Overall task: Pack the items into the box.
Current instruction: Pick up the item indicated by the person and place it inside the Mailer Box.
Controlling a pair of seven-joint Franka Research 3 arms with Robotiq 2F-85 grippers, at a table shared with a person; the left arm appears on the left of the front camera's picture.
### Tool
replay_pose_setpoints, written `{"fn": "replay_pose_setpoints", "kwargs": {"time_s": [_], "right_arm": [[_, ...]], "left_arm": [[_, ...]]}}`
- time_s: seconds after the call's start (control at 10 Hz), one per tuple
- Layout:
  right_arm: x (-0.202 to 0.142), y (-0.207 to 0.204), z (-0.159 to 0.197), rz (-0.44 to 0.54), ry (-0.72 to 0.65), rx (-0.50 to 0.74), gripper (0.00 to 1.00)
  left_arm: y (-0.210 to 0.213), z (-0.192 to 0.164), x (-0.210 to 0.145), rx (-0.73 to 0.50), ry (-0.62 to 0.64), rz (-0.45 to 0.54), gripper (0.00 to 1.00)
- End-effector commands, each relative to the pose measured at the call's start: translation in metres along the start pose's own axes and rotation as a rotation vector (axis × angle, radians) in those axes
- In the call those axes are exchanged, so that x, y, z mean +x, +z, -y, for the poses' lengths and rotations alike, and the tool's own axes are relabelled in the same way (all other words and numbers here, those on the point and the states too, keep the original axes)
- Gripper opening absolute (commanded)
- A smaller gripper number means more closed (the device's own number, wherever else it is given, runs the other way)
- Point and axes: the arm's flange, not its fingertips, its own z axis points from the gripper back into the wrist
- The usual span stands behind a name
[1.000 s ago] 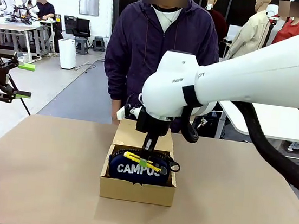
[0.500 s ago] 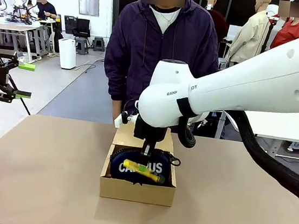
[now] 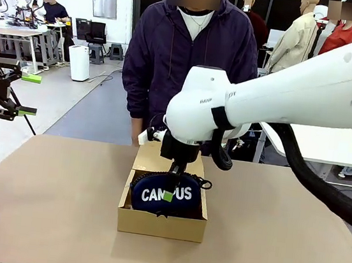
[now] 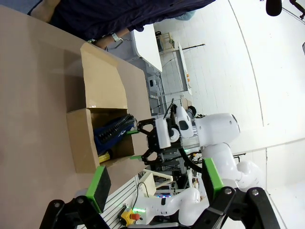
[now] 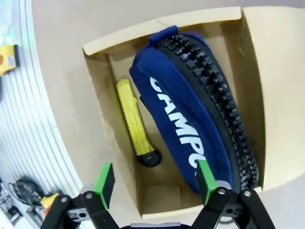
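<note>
The brown cardboard box (image 3: 161,224) stands mid-table with its flap lid (image 3: 153,159) open toward the person. Inside lies the navy "CAMPUS" pouch (image 3: 155,196), tilted on its side in the right wrist view (image 5: 190,119). The yellow-and-black knife (image 5: 135,125) lies free on the box floor between the pouch and a side wall. My right gripper (image 5: 155,181) hovers open just over the box (image 5: 105,81), holding nothing; the front view has it (image 3: 170,192) above the pouch. My left gripper (image 3: 20,94) hangs open off the table's left side, its pads (image 4: 100,183) empty.
A person in a dark purple jacket (image 3: 185,56) stands at the far edge right behind the box, a wrist (image 4: 112,38) near the flap. The left wrist view looks across at the box (image 4: 81,143) and my right arm (image 4: 214,138). Bare brown tabletop (image 3: 45,205) surrounds the box.
My right gripper opened and let go of the yellow knife, which dropped off the top of the pouch into the gap beside it. The arm ended at about the same height. The left arm stayed still.
</note>
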Motion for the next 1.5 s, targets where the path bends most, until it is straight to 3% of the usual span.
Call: {"fn": "replay_pose_setpoints", "kwargs": {"time_s": [0.0,0.2,0.4,0.7,1.0,1.2,1.4], "right_arm": [[-0.016,0.043,0.003,0.064,-0.064,0.093,1.00],[-0.047,0.094,0.020,0.121,-0.208,0.160,1.00],[-0.085,0.124,0.040,0.168,-0.500,0.314,1.00],[-0.171,0.159,0.062,0.511,-0.958,0.587,1.00],[-0.277,0.158,0.058,0.972,-1.096,0.745,1.00],[-0.330,0.140,0.055,1.133,-1.147,0.768,1.00],[-0.355,0.117,0.071,1.162,-1.278,0.754,1.00]], "left_arm": [[0.004,0.002,-0.001,0.000,0.005,-0.010,1.00],[0.004,0.002,-0.001,0.000,0.005,-0.010,1.00],[0.004,0.002,-0.001,0.000,0.005,-0.010,1.00],[0.004,0.002,-0.001,0.000,0.005,-0.010,1.00],[0.004,0.002,-0.001,0.000,0.005,-0.010,1.00],[0.004,0.002,-0.001,0.000,0.005,-0.010,1.00],[0.004,0.002,-0.001,0.000,0.005,-0.010,1.00]]}}
